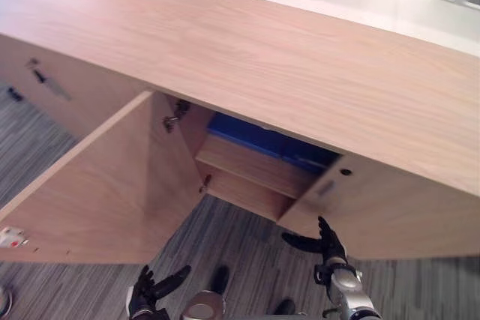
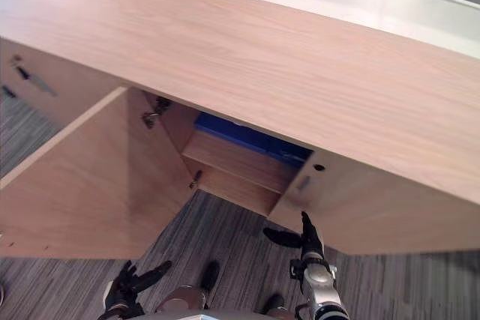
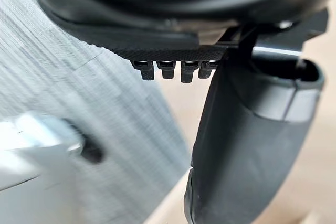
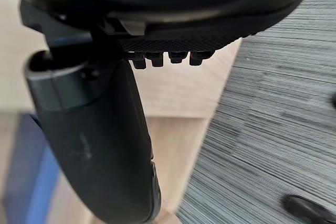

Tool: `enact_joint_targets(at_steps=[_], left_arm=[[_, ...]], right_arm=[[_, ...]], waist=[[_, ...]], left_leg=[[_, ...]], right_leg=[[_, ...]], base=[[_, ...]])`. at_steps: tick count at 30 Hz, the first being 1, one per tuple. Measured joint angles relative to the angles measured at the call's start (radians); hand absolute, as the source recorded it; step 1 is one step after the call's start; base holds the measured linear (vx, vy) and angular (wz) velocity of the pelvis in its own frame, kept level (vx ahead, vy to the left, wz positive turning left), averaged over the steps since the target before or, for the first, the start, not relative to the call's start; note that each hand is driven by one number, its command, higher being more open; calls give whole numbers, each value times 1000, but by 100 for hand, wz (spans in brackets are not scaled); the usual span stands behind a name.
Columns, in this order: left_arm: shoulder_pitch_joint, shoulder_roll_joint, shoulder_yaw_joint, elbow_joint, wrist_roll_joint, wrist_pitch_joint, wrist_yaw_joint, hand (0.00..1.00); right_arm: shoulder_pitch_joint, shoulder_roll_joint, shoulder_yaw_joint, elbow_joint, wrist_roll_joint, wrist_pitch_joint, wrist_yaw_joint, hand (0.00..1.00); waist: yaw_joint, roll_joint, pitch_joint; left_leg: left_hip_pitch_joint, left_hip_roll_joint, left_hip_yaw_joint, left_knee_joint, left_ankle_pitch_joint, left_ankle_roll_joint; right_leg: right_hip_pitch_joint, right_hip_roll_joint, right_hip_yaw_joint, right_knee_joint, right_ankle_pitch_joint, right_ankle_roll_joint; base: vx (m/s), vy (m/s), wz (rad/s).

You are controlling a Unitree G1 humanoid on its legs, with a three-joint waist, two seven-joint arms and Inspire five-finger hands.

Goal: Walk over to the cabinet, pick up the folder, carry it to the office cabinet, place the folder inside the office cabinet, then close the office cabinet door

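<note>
At far left the cabinet's left door stands swung wide, its top edge running out toward the viewer and its free edge well out over the striped grey carpet. Below that door the left hand hangs over the carpet with fingers spread and relaxed, holding nothing and touching nothing. Past the door's hinge the office cabinet gapes open under the long front edge of its wooden top. Inside, the blue folder lies flat on the upper shelf, tucked back under the top, with the shelf's front lip showing before it. A stretch of bare carpet lies between the two hands, before the opening. To the right, the right hand points up with straight fingers and thumb stuck out, empty, its fingertips at the lower edge of the right door; whether they touch it I cannot tell.
</note>
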Motion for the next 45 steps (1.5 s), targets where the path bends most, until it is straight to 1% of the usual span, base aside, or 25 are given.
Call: enact_joint_targets(at_steps=[1,3,5,7,8,10,11,12,15,16,18,19,20,22,23,25,27,28,30,33,36,38,40,42,45], left_arm=[[4,1,17,-38,-12,-11,0,100],[26,1,34,-104,-21,-22,1,100],[61,-3,48,-166,-36,-29,0,100],[94,-17,105,-213,-63,-32,2,100],[100,-24,127,-220,-73,-33,3,100],[118,-52,225,-255,-131,-34,25,100],[118,-57,253,-262,-143,-33,31,100],[129,-67,301,-301,-163,-33,51,100],[168,-75,405,-438,-172,-38,90,100],[174,-70,439,-478,-172,-46,103,100],[174,-44,464,-526,-171,-65,111,100],[174,-31,464,-539,-170,-71,111,100],[170,-5,462,-561,-169,-76,109,100],[156,31,455,-567,-167,-87,103,100],[146,49,442,-567,-166,-89,101,100],[131,88,381,-567,-165,-90,86,100],[127,102,340,-567,-142,-90,65,100],[118,112,318,-561,-124,-89,54,100],[98,123,301,-550,-105,-88,43,100],[69,142,286,-542,-65,-88,35,100],[27,177,282,-492,-40,-84,39,100],[1,206,284,-458,-38,-83,45,100],[-2,236,281,-442,-37,-83,44,100],[-1,244,278,-435,-35,-82,45,100],[5,243,261,-440,-35,-82,56,100]], right_arm=[[1,0,-2,0,1,0,0,100],[-8,1,-3,0,1,0,0,100],[-33,2,-5,2,1,0,-4,100],[-60,2,-5,4,1,0,-7,100],[-67,3,-5,8,1,0,-9,100],[-86,8,-1,13,-2,1,-17,100],[-87,9,1,13,-2,1,-18,100],[-87,10,9,13,-8,1,-17,100],[-88,9,26,13,-33,2,-17,100],[-84,5,40,13,-38,3,-16,100],[-73,3,49,15,-38,8,-9,100],[-72,2,49,17,-38,10,-7,100],[-72,-1,51,17,-38,13,-3,100],[-73,-9,57,14,-38,13,3,100],[-73,-18,69,12,-38,13,6,100],[-70,-34,87,3,-38,13,19,100],[-64,-34,88,-11,-38,12,28,100],[-59,-33,91,-16,-38,12,30,100],[-44,-33,102,-34,-38,12,32,100],[-34,-33,108,-50,-38,12,38,100],[-28,-33,110,-50,-38,12,41,100],[-14,-33,110,-51,-38,13,45,100],[-4,-33,110,-56,-38,13,50,100],[7,-33,110,-71,-38,13,52,100],[6,-31,110,-75,-38,13,52,100]], waist=[[11,6,3],[30,11,7],[42,18,10],[60,22,13],[64,23,14],[83,25,15],[88,25,15],[91,26,15],[92,23,14],[90,25,15],[89,26,15],[89,26,15],[86,25,15],[80,26,13],[74,26,13],[65,27,13],[54,26,12],[57,26,12],[55,24,12],[32,22,11],[19,20,11],[17,13,8],[16,6,6],[17,4,5],[24,3,4]], left_leg=[[-1,-11,-30,4,4,5],[-6,-20,-63,0,16,5],[-8,-27,-85,-14,33,4],[2,-24,-96,-47,57,4],[5,-22,-96,-52,59,2],[11,-19,-93,-52,61,2],[15,-18,-92,-52,61,2],[15,-17,-91,-56,52,-4],[10,-9,-78,-56,44,6],[9,-7,-74,-52,50,-2],[9,-5,-76,-50,53,1],[7,-6,-77,-48,54,2],[4,-6,-78,-42,54,2],[2,-7,-79,-37,52,-1],[1,-8,-79,-35,51,-3],[1,-7,-76,-34,48,-7],[4,-4,-65,-37,40,-17],[18,5,-45,-49,50,-4],[27,11,-22,-52,49,-4],[28,25,7,-58,47,-5],[32,42,39,-58,40,-10],[31,51,41,-58,38,-14],[30,57,44,-58,36,-17],[30,60,54,-58,32,-22],[30,65,79,-58,29,-19]], right_leg=[[12,-4,-24,11,-9,-3],[16,-11,-37,26,-26,-9],[17,-13,-40,28,-36,-11],[16,-13,-37,32,-50,-8],[17,-12,-36,34,-54,-7],[20,-10,-26,36,-59,-8],[22,-10,-23,36,-60,-8],[23,-8,-13,38,-66,0],[8,1,14,39,-70,-1],[5,4,22,38,-70,-1],[6,6,22,39,-70,0],[6,7,22,39,-69,1],[6,8,22,40,-64,10],[7,8,28,41,-64,10],[7,8,35,41,-64,10],[7,8,44,41,-65,9],[2,9,57,43,-68,3],[-1,10,78,44,-65,5],[-2,11,102,47,-63,7],[-18,20,133,49,-61,3],[-29,33,166,44,-52,2],[-29,42,168,37,-50,0],[-29,44,169,33,-49,-2],[-29,46,174,30,-48,-3],[-29,46,184,19,-39,-2]], base=[[-19,13,65],[-54,1,61],[-84,-20,37],[-101,-48,15],[-97,-46,5],[-92,-37,-4],[-92,-37,-5],[-92,-40,-1],[-40,-31,-8],[5,-33,-13],[22,-41,0],[29,-42,5],[26,-38,7],[18,-32,6],[0,0,0],[0,0,0],[-32,-19,-20],[-30,-18,-38],[-49,-24,-40],[-49,-22,-33],[-42,-27,-33],[-26,-42,-7],[-10,-33,-4],[-3,-18,-6],[-11,-1,-10]])
